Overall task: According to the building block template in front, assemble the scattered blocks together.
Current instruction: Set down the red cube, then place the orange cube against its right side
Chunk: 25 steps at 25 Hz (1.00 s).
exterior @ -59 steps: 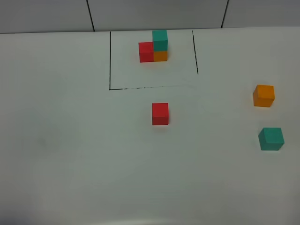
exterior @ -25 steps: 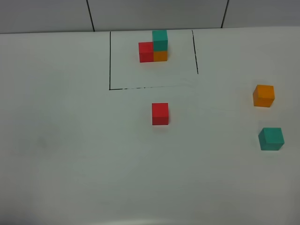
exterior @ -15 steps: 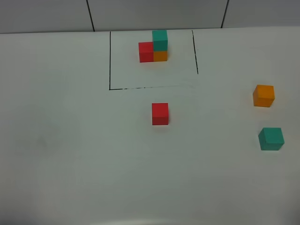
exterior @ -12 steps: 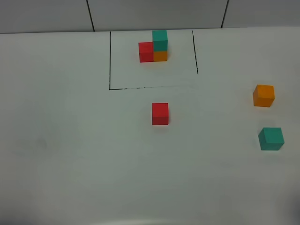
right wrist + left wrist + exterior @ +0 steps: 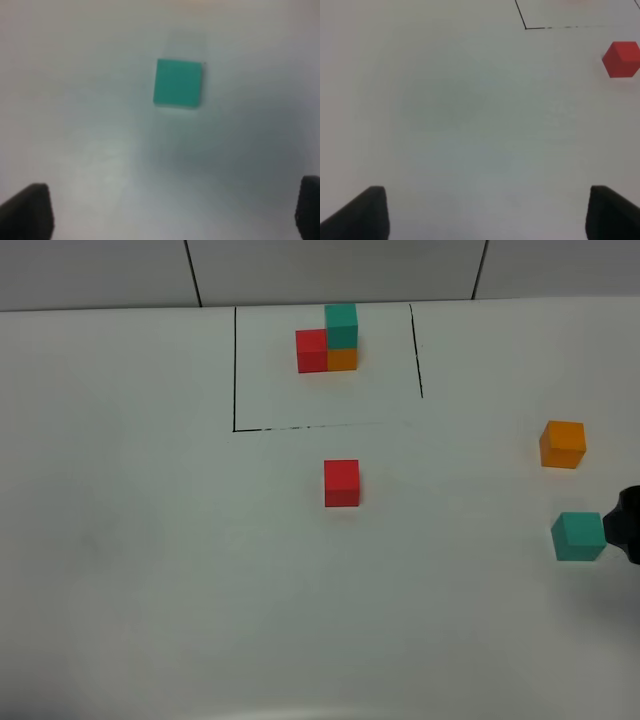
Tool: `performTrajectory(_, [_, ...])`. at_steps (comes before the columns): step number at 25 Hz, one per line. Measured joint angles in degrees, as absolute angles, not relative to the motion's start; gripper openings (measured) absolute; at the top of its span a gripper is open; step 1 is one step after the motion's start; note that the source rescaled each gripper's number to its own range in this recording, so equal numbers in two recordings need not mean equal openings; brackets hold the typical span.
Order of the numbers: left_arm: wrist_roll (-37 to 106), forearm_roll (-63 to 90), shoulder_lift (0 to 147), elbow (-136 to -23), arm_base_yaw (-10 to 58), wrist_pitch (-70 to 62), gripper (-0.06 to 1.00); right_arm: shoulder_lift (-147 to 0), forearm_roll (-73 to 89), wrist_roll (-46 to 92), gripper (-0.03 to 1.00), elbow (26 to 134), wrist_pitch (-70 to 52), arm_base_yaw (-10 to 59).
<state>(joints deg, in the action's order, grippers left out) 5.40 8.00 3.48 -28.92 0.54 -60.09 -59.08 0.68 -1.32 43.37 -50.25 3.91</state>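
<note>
Template stack of red, orange and teal cubes [image 5: 338, 340]: it stands at the far side of the white table [image 5: 150, 560], inside the black-lined rectangle [image 5: 235, 370]. The teal cube sits on the orange one and the red one touches the orange one's side.
Loose red cube [image 5: 342, 483]: you will find it near the table's middle, just outside the rectangle's near line.
Loose orange cube [image 5: 563, 444]: it lies far to the right, well apart from the red one.
Loose teal cube [image 5: 578, 536]: it lies near the orange one, on the side closer to you.
Right gripper [image 5: 170, 210]: your claw is spread wide and empty. Its dark tip shows just beside the teal cube, not touching it.
Left gripper [image 5: 490, 212]: it is spread wide, holds nothing, and hangs over bare table.
</note>
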Motion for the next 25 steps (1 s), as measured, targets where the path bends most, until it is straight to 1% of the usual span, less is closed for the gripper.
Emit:
performTrajectory(9, [5.40, 8.00, 3.48, -28.92, 0.54, -60.09, 0.67, -71.36, 0.00, -0.72, 1.00, 48.39, -49.06, 3.91])
performTrajectory(15, [5.40, 8.00, 3.48, -28.92, 0.54, -60.09, 0.67, -73.50, -0.95, -0.46, 1.00, 48.62, -47.81, 3.91])
performTrajectory(25, [5.40, 8.00, 3.48, -28.92, 0.54, -60.09, 0.67, -75.02, -3.43, 0.00, 0.97, 48.73, -46.04, 3.91])
